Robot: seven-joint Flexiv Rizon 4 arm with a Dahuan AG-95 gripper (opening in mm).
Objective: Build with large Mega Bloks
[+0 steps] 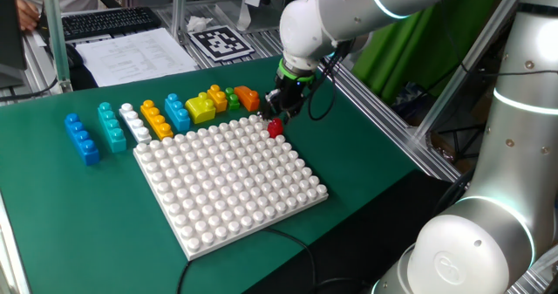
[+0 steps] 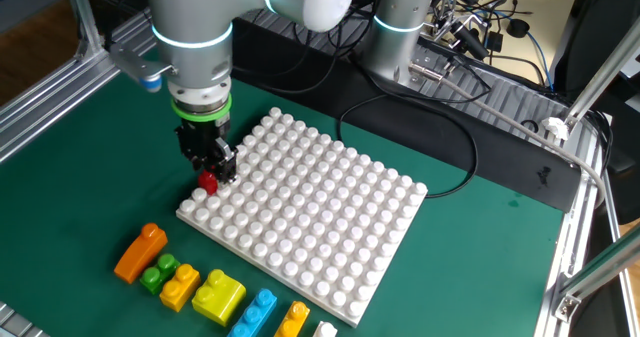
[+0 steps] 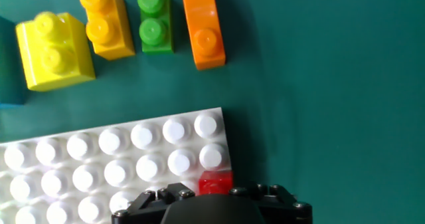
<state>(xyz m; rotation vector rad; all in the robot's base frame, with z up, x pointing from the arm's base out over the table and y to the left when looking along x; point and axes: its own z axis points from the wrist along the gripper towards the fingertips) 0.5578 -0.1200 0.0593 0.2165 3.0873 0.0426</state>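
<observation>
The white studded baseplate (image 1: 231,185) fills the middle of the green counter (image 1: 52,224). Beyond its far edge lies the row of spare bricks — blue (image 1: 81,139), teal (image 1: 112,126), the big yellow block (image 1: 200,109), the orange piece (image 1: 247,97) — well clear of the arm's path. The gripper (image 2: 212,167) stands directly above the red brick (image 2: 207,182), which sits at the baseplate's corner; the jaws appear half open — leaving the brick in place and moving away looks like the move.

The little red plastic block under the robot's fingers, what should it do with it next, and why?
Probably leave it in place and move the gripper away. The small red plastic block already sits on the edge studs at a corner of the big white studded baseplate, and I cannot tell whether it is fully seated.
</observation>
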